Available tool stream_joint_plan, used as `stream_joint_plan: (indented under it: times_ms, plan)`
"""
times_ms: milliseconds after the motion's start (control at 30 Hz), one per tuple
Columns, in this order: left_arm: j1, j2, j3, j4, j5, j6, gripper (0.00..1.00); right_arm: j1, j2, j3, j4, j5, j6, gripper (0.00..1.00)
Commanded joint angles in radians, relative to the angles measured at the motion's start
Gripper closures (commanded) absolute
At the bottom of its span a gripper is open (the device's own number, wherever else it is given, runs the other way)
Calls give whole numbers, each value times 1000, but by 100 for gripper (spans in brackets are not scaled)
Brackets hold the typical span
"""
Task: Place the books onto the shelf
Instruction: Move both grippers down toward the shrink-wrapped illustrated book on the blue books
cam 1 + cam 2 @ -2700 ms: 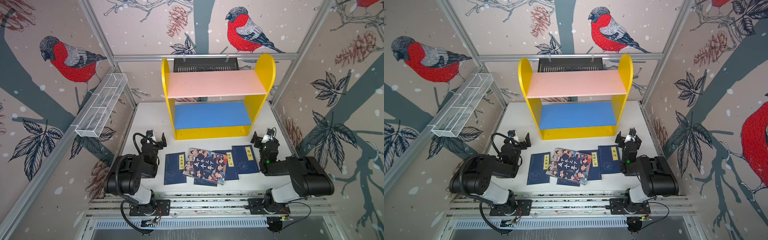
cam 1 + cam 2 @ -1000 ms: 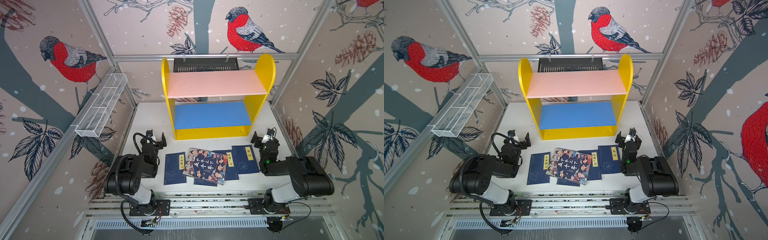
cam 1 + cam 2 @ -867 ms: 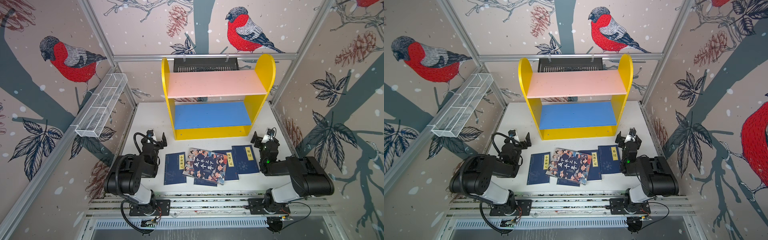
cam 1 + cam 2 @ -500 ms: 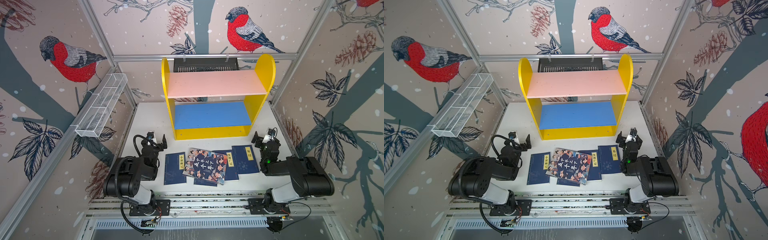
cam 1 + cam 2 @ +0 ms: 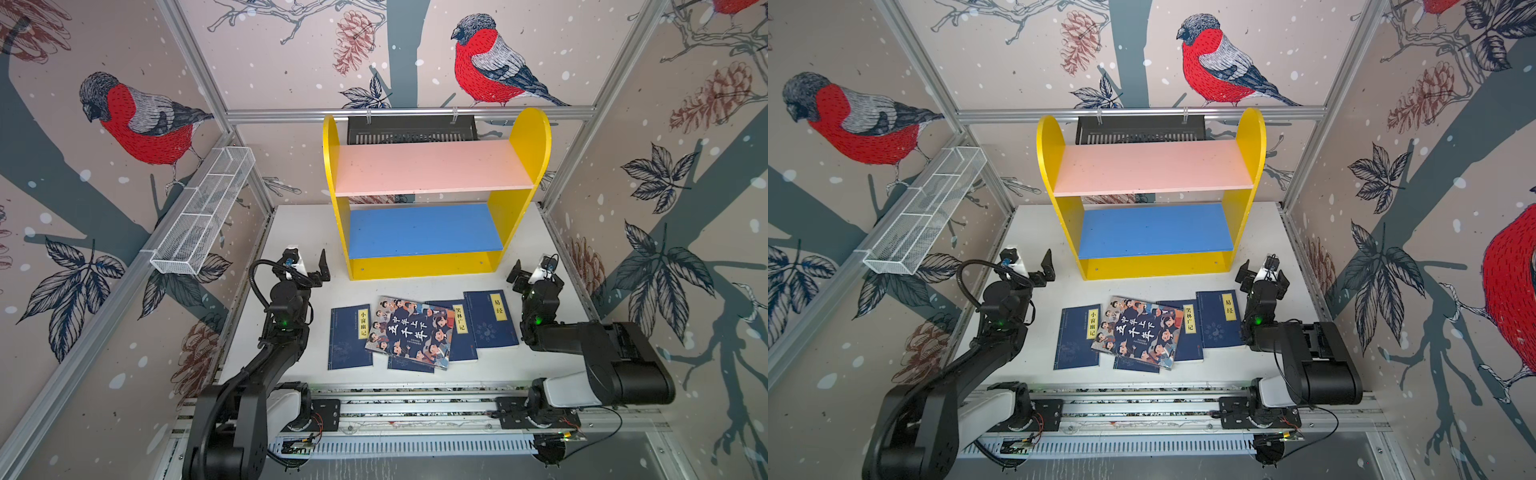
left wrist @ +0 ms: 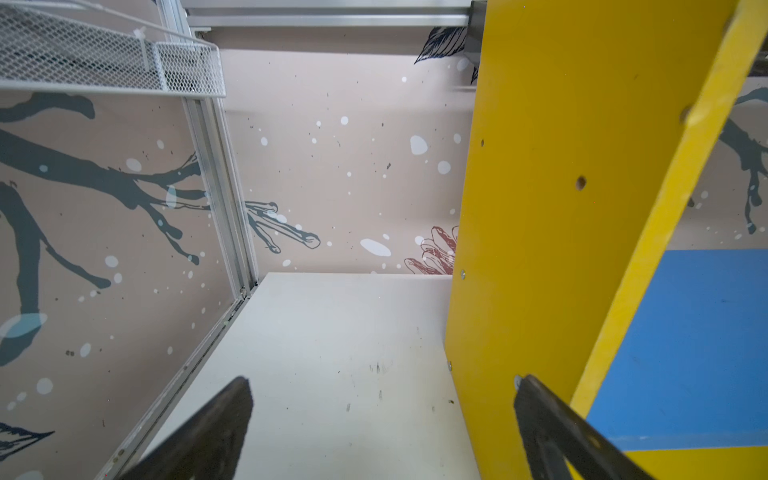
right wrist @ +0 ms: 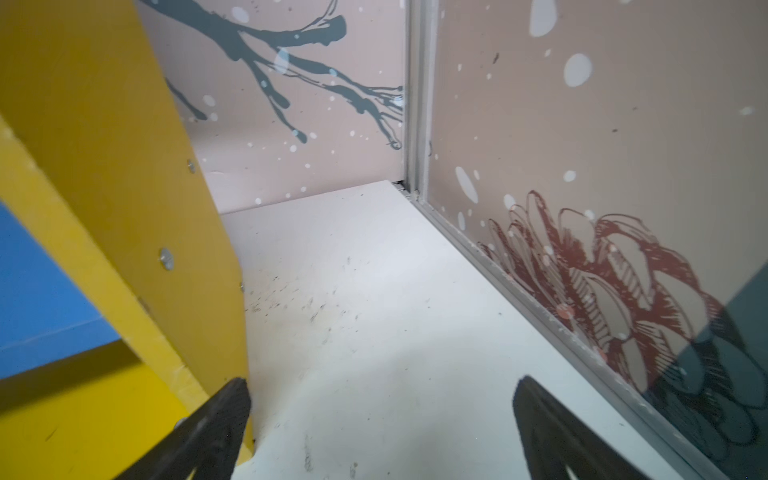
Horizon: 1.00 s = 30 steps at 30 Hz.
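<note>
The books lie flat at the front of the white table in both top views. A cartoon-cover book (image 5: 409,330) (image 5: 1138,330) rests on top of navy books. One navy book (image 5: 349,336) lies to its left and another (image 5: 490,318) to its right. The yellow shelf (image 5: 419,266) (image 5: 1154,266) stands behind them, its pink and blue boards bare. My left gripper (image 5: 308,259) (image 5: 1030,258) (image 6: 384,381) is open beside the shelf's left side panel (image 6: 540,208). My right gripper (image 5: 536,274) (image 5: 1263,274) (image 7: 381,381) is open by the right panel (image 7: 104,145). Neither holds anything.
A white wire-mesh basket (image 5: 203,216) hangs on the left wall frame. A black slotted tray (image 5: 411,129) hangs behind the shelf top. Patterned walls close in the table on three sides. The arms' base rail (image 5: 415,409) runs along the front.
My left arm has stretched forward, carrying its open gripper a little farther toward the shelf's left side. The right arm has barely shifted. The books have not moved.
</note>
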Motion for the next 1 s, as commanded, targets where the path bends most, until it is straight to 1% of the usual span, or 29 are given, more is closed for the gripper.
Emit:
stream_joint_plan:
  times_ms: [0, 33, 133, 200, 300, 333, 400, 433, 533, 600, 667, 833, 900, 967]
  plan:
    - [-2, -104, 56, -368, 77, -36, 1, 4, -56, 62, -209, 129, 54, 0]
    - [-3, -129, 76, -430, 100, -37, 1, 4, -77, 80, -257, 146, 67, 0]
    - [-6, -177, 145, -606, 170, -17, 1, 6, -155, 138, -474, 198, 168, 0]
    - [-7, -181, 204, -729, 189, -9, 1, 8, -215, 188, -661, 252, 287, 0]
    - [-8, -160, 296, -899, 214, -4, 1, 34, -279, 268, -920, 297, 460, 0]
    - [-8, -148, 324, -945, 230, 4, 1, 45, -293, 298, -998, 299, 499, 0]
    - [-8, -105, 404, -1067, 249, -10, 1, 77, -337, 350, -1154, 274, 572, 0]
    - [-8, -84, 440, -1114, 258, -24, 2, 99, -362, 358, -1194, 257, 583, 0]
    - [-8, -32, 538, -1242, 264, -88, 2, 210, -468, 389, -1361, 291, 646, 0]
    - [-8, -21, 576, -1286, 253, -138, 3, 279, -550, 397, -1448, 249, 691, 0]
    - [-6, -24, 591, -1309, 236, -193, 3, 346, -619, 380, -1477, 175, 717, 0]
    - [-6, -32, 596, -1355, 219, -321, 3, 487, -706, 365, -1595, -4, 828, 0]
    - [-6, -31, 584, -1359, 264, -360, 3, 538, -707, 364, -1618, -87, 851, 0]
    - [-5, -28, 563, -1353, 346, -381, 4, 592, -694, 371, -1629, -160, 863, 0]
